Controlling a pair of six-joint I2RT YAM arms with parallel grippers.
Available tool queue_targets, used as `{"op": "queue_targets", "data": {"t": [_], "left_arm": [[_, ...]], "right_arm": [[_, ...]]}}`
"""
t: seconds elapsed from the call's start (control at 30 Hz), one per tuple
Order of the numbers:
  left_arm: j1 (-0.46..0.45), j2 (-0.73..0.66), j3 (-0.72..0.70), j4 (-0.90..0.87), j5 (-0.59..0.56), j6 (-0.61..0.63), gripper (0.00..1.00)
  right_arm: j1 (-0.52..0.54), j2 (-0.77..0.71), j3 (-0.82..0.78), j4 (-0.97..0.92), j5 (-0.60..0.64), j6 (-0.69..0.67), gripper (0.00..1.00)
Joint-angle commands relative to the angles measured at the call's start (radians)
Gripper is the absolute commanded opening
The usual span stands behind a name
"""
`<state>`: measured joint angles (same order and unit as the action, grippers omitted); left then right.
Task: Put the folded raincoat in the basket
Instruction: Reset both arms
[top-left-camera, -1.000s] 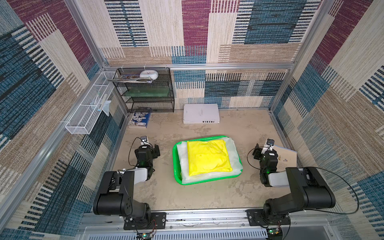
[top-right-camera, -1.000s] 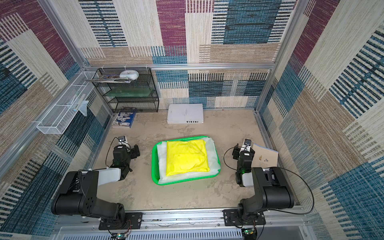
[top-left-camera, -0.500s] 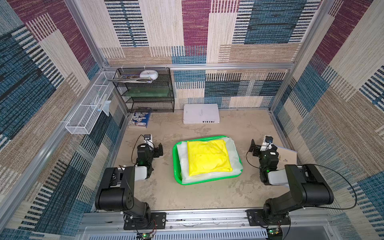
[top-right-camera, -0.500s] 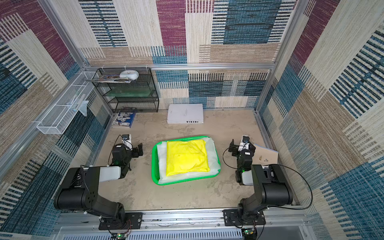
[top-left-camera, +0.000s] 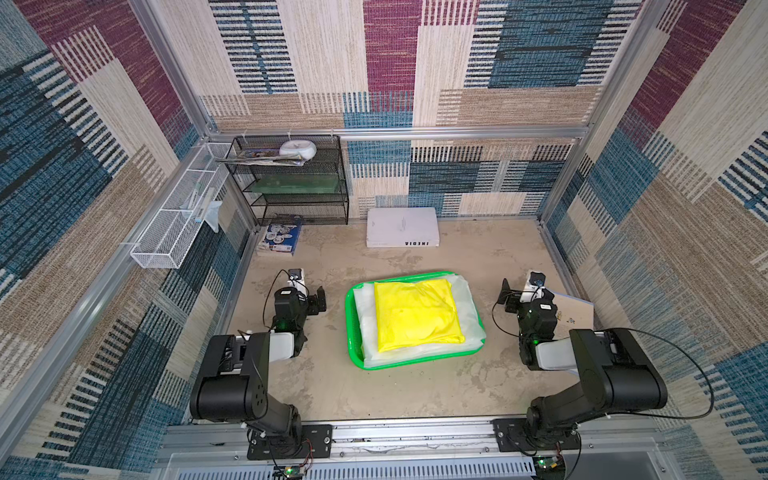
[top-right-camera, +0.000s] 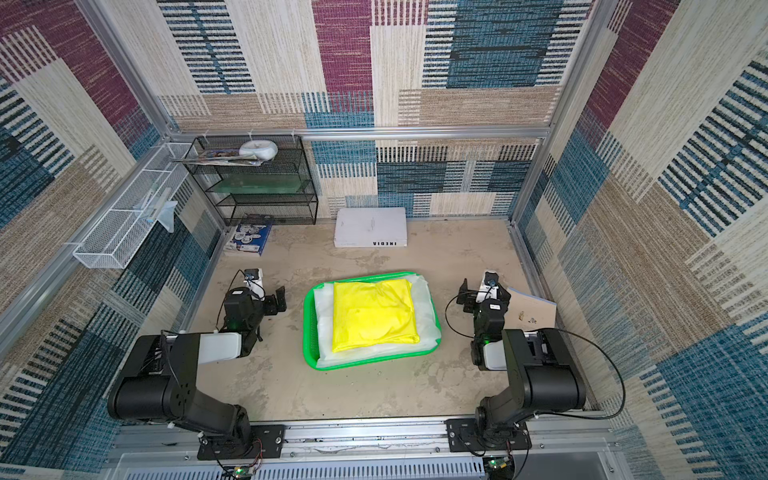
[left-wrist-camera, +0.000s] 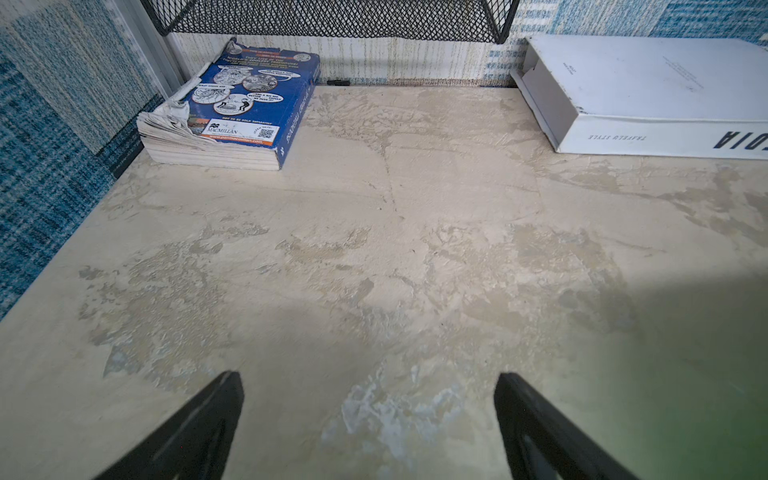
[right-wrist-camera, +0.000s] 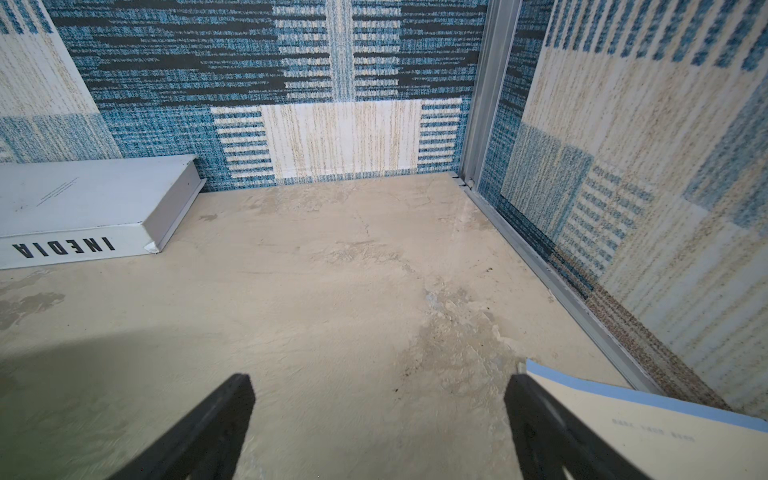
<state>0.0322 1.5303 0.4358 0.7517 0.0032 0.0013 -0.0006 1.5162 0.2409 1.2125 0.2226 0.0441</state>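
The folded yellow raincoat lies flat inside the bright green basket, on top of a translucent white plastic sheet that spills over the basket's right rim. My left gripper hovers low over the floor to the left of the basket, open and empty. My right gripper sits to the right of the basket, also open and empty. In each wrist view the gripper shows only bare floor between its black fingers; raincoat and basket are out of those views.
A black mesh rack stands at the back left, above a blue book. A white wire basket hangs on the left wall. A white box lies at the back. A blue-edged pad lies beside my right gripper.
Both grippers have barely shifted, and the right one has opened wider. The raincoat and basket have not moved.
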Motion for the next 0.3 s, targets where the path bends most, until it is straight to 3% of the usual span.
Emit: {"op": "queue_targets", "data": {"t": [0.0,0.27], "left_arm": [[0.000,-0.001,0.000,0.012,0.014,-0.001,0.99],[0.000,-0.001,0.000,0.012,0.014,-0.001,0.99]], "right_arm": [[0.000,-0.003,0.000,0.010,-0.004,0.001,0.99],[0.000,-0.005,-0.001,0.010,-0.005,0.000,0.99]]}}
